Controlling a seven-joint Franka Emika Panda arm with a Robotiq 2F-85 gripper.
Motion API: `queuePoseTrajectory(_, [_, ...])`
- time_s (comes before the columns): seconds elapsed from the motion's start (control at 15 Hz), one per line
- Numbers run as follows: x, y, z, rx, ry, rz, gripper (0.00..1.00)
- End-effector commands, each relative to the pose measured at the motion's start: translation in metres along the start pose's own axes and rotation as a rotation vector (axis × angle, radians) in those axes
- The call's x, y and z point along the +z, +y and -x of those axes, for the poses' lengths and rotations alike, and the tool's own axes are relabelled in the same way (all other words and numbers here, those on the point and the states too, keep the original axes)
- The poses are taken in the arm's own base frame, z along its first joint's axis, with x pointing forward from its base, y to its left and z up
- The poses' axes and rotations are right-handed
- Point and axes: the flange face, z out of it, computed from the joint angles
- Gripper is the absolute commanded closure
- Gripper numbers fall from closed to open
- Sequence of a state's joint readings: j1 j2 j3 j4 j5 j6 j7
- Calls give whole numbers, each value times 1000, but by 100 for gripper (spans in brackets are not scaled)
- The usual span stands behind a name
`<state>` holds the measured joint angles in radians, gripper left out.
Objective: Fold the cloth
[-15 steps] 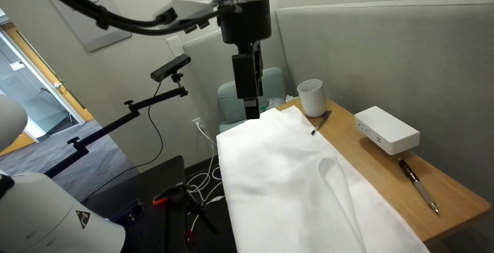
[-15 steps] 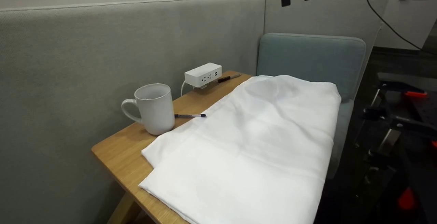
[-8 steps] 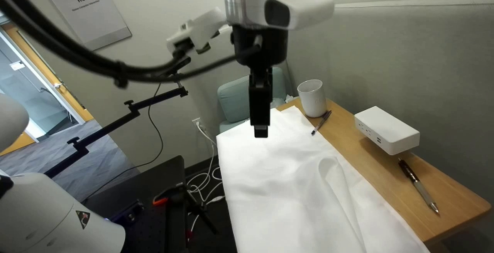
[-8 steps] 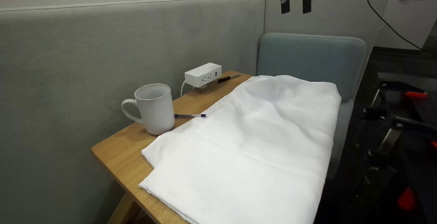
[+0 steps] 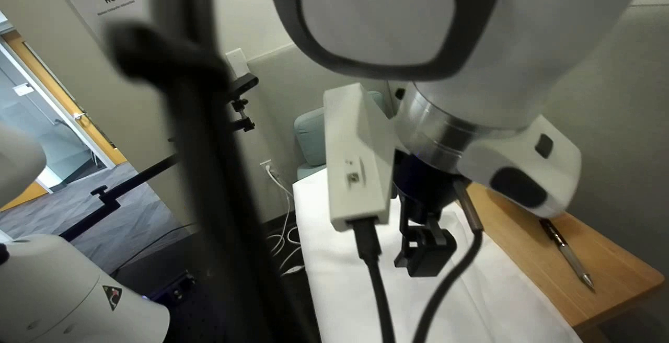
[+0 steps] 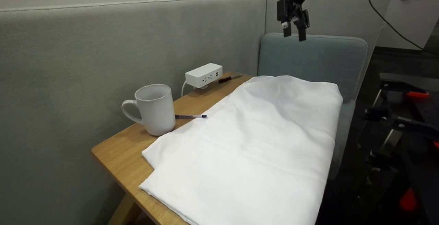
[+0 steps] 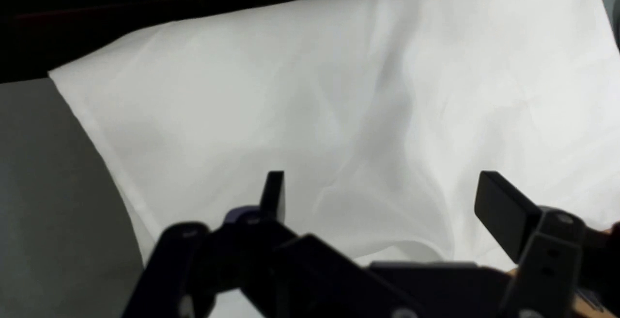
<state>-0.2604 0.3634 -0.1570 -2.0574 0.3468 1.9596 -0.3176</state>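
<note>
We see the gripper (image 6: 294,36) at the top of an exterior view, pointing down with its jaws wide. The wrist view shows its fingers (image 7: 503,216) well apart, one at left and one at right, with the cloth (image 7: 310,104) below; in an exterior view a clear gap separates fingertips from fabric. We find the arm (image 5: 522,71) entering from above right in an exterior view, where it hides part of the fabric, and a blurred black cable (image 5: 227,217) crossing in front. In an exterior view the cloth lies wrinkled over most of the table (image 6: 123,153), with a soft ridge toward its far end and two staggered corners at the near left. Along the bare wood to its left we note, from near to far, a white mug (image 6: 157,111), handle to the left, a slim pen (image 6: 191,116) just beside it, a white power box (image 6: 202,75), and a grey and black pen (image 6: 230,78) near the box. The slim pen's right end lies at the cloth's edge. Beyond the far end stands a blue-green chair (image 6: 312,57); a grey padded panel (image 6: 85,63) runs along the left.
</note>
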Motion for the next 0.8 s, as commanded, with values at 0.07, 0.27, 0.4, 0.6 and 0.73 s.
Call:
queuePoseTrajectory(0.07, [24,10,-45,20,-43,-41,0])
queuePoseTrajectory(0.27, [32,15,-43,9,-36,-17,0])
queuePoseTrajectory(0.4, [34,14,-47,7,-37,-17,0])
queuePoseTrajectory(0.6, [42,17,-60,6,38,-18,0])
queuePoseTrajectory(0.73, [53,21,-68,0,69,-25,0])
